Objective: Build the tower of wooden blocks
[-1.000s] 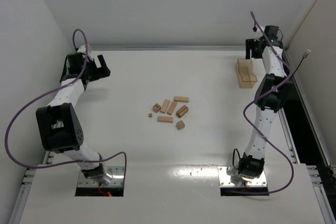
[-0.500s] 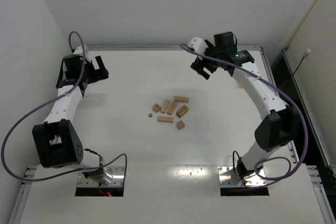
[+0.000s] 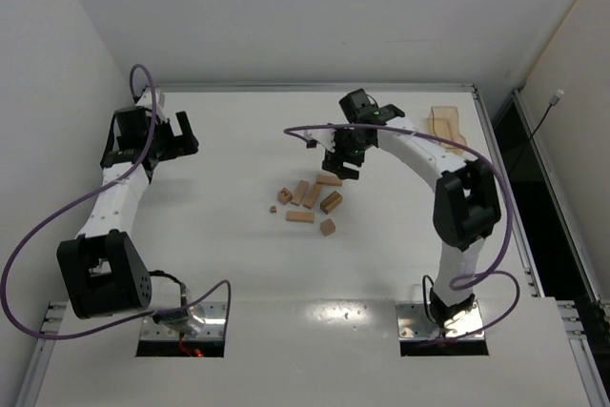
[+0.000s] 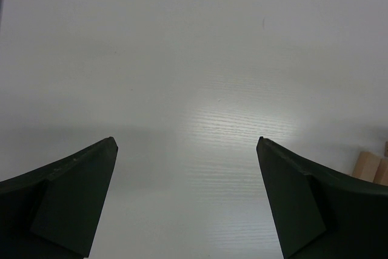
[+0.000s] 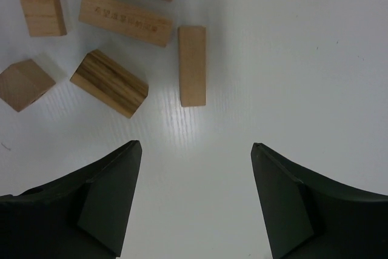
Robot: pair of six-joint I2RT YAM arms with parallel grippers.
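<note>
The wood blocks (image 5: 109, 83) lie scattered just beyond the right gripper (image 5: 194, 147).

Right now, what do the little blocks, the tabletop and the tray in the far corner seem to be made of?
The wood blocks: bare light wood, matte, with visible grain, one darkly streaked. The table: smooth white sheet, faintly ribbed with soft glare, perhaps plastic or laminate. The tray: seemingly translucent amber plastic, too small to confirm.

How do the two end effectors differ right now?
The left end effector hangs over white tabletop, left of the light-tan wooden blocks; the right end effector hovers at their far edge. The left camera catches only the ends of a couple of blocks; the right's shows several. Both are open and empty.
</note>
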